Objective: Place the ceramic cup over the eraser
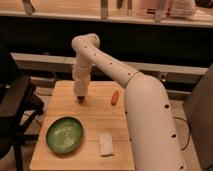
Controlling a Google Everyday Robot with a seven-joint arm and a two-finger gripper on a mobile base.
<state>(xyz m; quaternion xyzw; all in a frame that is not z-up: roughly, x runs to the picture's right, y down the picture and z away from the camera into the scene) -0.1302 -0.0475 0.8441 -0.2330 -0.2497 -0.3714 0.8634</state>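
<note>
Near the wooden table's [90,125] far edge, the end effector [80,98] hangs low; its grip is about half open, and the task's progress cannot be told.

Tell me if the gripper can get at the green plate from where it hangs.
Probably yes. The gripper hangs over the far part of the wooden table, and the green plate lies open at the near left with nothing between.
</note>
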